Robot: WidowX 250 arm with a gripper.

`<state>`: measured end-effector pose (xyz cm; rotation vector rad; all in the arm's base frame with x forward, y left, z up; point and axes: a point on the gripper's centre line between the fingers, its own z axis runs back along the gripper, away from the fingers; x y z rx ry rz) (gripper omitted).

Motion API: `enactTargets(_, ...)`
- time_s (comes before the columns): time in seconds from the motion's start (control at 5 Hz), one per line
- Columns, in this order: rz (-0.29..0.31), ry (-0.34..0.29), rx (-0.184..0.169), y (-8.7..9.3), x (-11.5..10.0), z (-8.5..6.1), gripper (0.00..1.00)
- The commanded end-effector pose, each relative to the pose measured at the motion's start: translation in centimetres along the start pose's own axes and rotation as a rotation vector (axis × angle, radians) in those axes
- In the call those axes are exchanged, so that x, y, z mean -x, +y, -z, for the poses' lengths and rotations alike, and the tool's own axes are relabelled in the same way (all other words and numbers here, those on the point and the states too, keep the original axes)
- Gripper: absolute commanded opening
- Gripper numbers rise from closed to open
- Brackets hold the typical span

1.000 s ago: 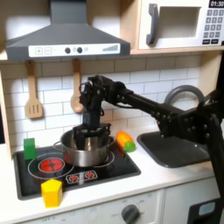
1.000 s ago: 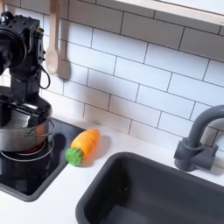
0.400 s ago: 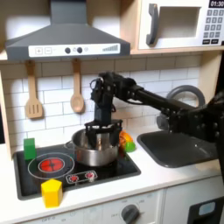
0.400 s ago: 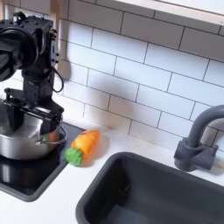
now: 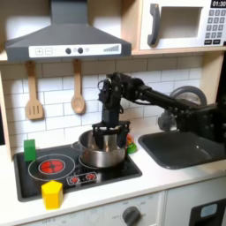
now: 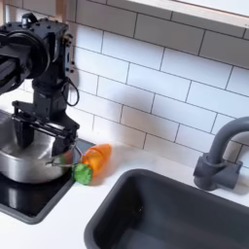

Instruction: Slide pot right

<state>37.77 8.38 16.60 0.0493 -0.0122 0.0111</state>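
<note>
Counter [image 5: 132, 187]: white top carrying the hob and the sink.
Arm [image 5: 168, 100]: black, reaches in from 3 o'clock in the first exterior view and bends down over the hob's 3 o'clock half.
Sink [image 6: 175, 214]: dark basin at 4 o'clock in the second exterior view, grey tap [image 6: 219, 156] on its far rim.
Hob [image 5: 53, 181]: black toy cooktop; red burner ring [image 5: 51, 164] exposed on the first exterior view's left half.
Pot [image 5: 101, 152]: shiny silver, upright, on the hob's 3 o'clock side in the first exterior view, clear of the red ring; in the second exterior view it sits at 8 o'clock, rim just beside the carrot.
Gripper [image 5: 110, 135]: pointing straight down at the pot's 3 o'clock rim, fingers straddling the rim wall. Jaws: wide gap, set about the rim; not clamped on it.
Carrot [image 6: 90, 162]: orange toy with green top, lying on the counter between hob edge and sink, near-touching the pot.
Yellow block [image 5: 52, 193]: at the hob's 7 o'clock corner.
Green block [image 5: 30, 149]: at the hob's 10 o'clock edge, against the tiles.
Wooden utensils [image 5: 33, 93]: spatula and spoon hanging on the tiled wall at 10 o'clock.
</note>
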Motion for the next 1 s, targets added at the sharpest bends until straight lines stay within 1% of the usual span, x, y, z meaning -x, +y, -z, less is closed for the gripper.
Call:
enactTargets(0.0, -0.004, -0.029, -0.003, -0.8, 0.5, -0.9, 1.00)
enactTargets(0.2, -0.007, -0.069, -0.012, -1.2, 0.8, -2.5, 1.00)
enactTargets(0.4, -0.024, -0.121, -0.008, -1.2, 1.4, -4.7, 1.00)
enactTargets(0.6, 0.028, -0.202, 0.030, -1.8, 2.5, -7.1, 1.00)
enactTargets(0.8, 0.025, -0.204, 0.026, -2.0, 2.5, -7.3, 1.00)
